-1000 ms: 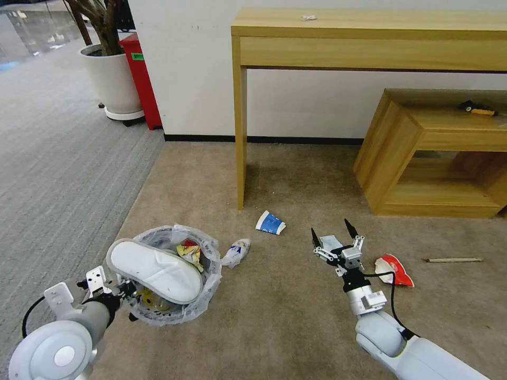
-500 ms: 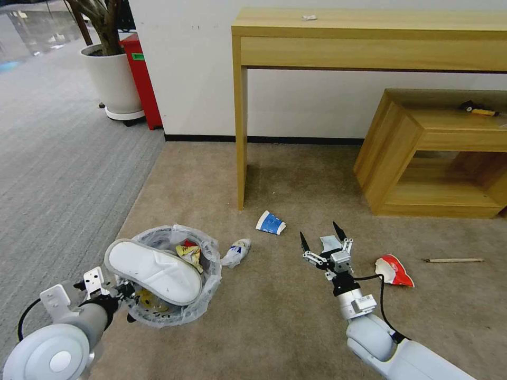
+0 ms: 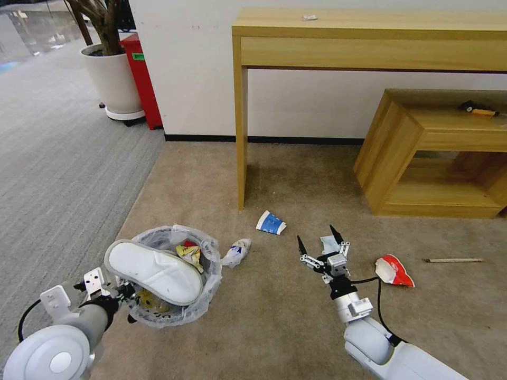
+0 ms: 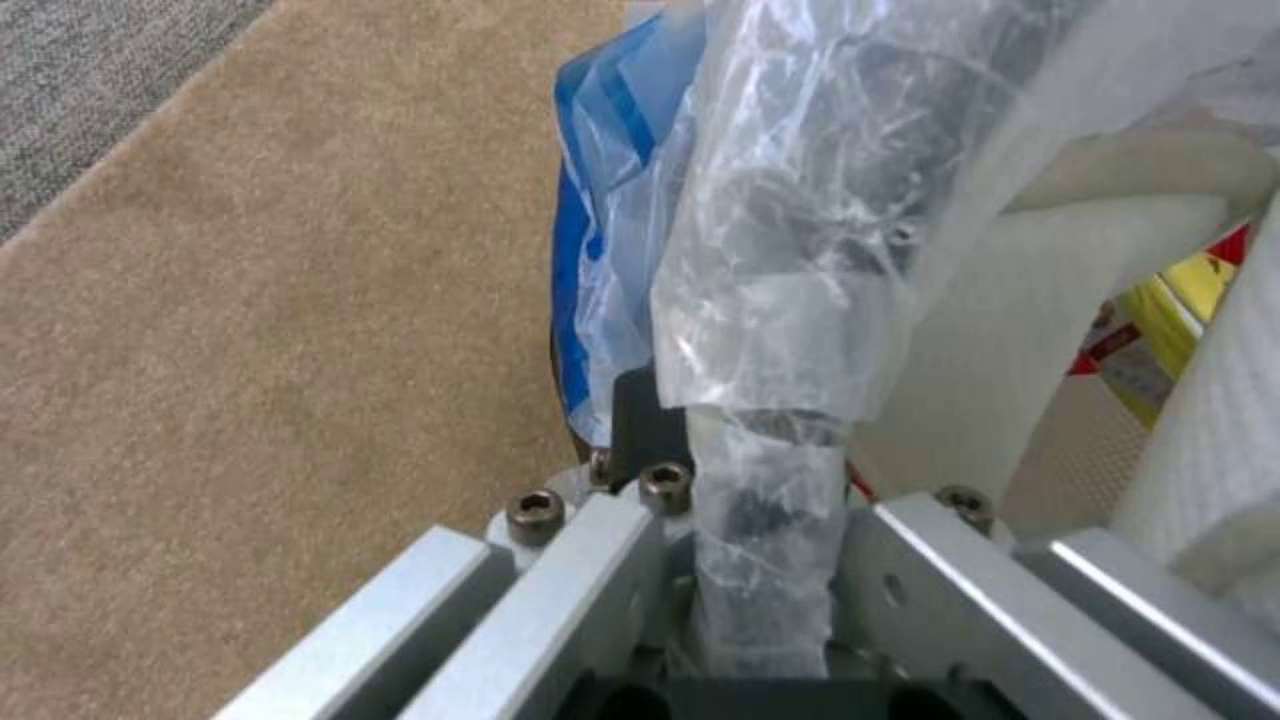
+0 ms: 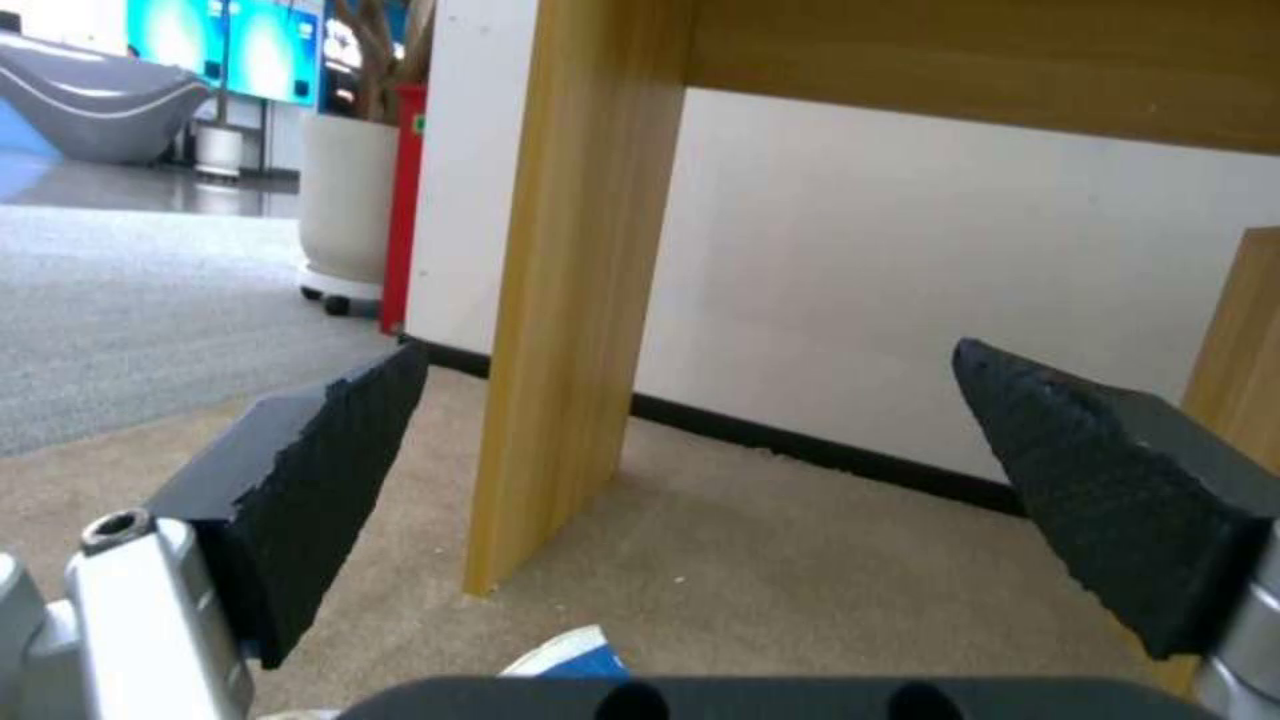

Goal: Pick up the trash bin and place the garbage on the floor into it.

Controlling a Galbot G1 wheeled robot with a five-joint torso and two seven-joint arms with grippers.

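We find the trash bin [image 3: 174,279] at lower left on the beige floor [image 3: 285,316], its rim and plastic liner clamped in the left gripper [image 3: 124,293]; the left wrist view shows the bagged rim [image 4: 767,400] pinched between the metal jaws. A white slipper [image 3: 153,272] lies across the bin's mouth, with yellow and red wrappers [image 3: 189,252] beside it inside. The right gripper [image 3: 317,244] hangs over the carpet with its jaws spread wide and nothing between them; its black fingertips [image 5: 320,470] stand well apart. On the floor we note a crumpled bottle [image 3: 236,252] just beside the bin, a blue-white paper cup [image 3: 270,223], a pale mask [image 3: 330,245] at the right gripper, a red wrapper [image 3: 393,271] and a wooden stick [image 3: 453,260].
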